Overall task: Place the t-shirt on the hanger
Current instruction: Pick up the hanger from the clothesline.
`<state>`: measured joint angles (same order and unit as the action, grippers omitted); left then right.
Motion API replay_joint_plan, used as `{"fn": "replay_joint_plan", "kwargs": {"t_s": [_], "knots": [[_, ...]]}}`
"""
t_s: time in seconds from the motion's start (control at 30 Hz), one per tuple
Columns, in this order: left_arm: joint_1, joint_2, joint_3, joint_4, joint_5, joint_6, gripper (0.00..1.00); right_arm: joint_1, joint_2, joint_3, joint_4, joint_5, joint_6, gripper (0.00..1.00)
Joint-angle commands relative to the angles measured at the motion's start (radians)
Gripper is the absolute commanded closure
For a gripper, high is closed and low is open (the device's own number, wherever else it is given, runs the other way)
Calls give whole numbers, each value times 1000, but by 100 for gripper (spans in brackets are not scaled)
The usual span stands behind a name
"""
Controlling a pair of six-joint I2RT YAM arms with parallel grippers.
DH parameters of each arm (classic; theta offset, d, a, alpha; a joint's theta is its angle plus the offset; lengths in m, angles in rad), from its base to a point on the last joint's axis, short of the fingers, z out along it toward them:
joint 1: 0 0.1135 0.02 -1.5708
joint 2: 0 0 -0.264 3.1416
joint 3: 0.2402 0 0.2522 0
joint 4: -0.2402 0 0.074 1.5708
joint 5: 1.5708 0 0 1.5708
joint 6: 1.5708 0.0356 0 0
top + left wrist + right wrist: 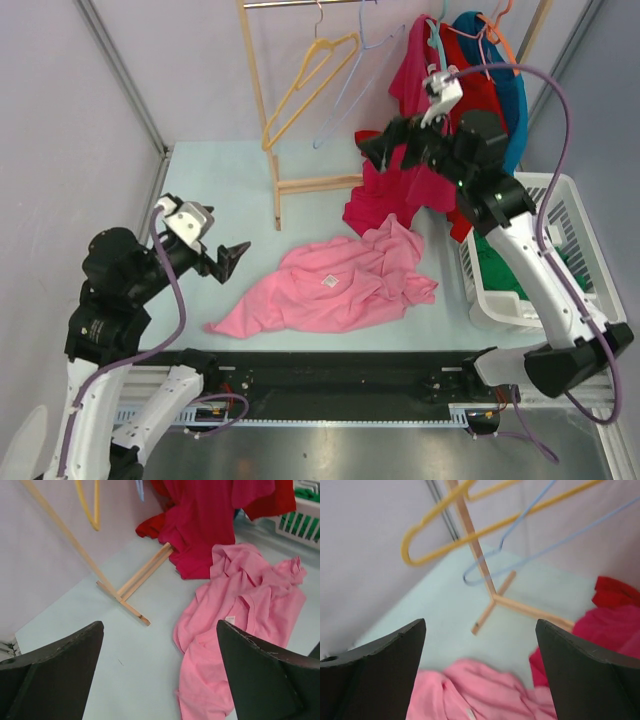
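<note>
The left pincer (pixel 222 240) gapes wide and empty on a bent arm high over the worktop (pixel 220 180) at its left side. It is aimed at the t-shirt (pixel 340 285), which lies crumpled on the worktop just to its right, clear of the fingers. The right pincer (pixel 378 152), also spread apart and empty, is raised on an outstretched arm above the t-shirt's far edge, and the hanger (pixel 340 97) hangs on the wooden rack (pixel 262 90) beyond it, untouched, beside a yellow hanger (pixel 305 90).
</note>
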<state>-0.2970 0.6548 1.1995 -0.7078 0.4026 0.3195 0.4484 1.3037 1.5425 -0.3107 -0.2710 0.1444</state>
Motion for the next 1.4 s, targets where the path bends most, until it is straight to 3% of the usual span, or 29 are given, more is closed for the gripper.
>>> {"fn": "replay_joint_plan", "kwargs": {"t_s": [0.0,0.2,0.4,0.67,0.77,0.8,1.03,1.37], "knots": [[105,6,49,102,10,-152,0,-1,120,145,223,113,280,5],[189,-37,23,149,34,-224,0,4,293,283,286,145,323,14],[234,-73,-24,159,50,-250,0,3,417,337,360,136,400,15],[239,-72,-49,143,65,-241,0,7,531,401,424,133,412,26],[239,-72,-66,154,71,-250,0,3,566,422,449,109,429,43],[239,-72,-67,157,71,-252,0,-2,574,433,458,93,443,58],[239,-64,-86,162,70,-247,0,-14,598,455,473,50,509,99],[239,-49,-97,206,91,-254,0,-53,528,462,487,-19,652,100]]}}
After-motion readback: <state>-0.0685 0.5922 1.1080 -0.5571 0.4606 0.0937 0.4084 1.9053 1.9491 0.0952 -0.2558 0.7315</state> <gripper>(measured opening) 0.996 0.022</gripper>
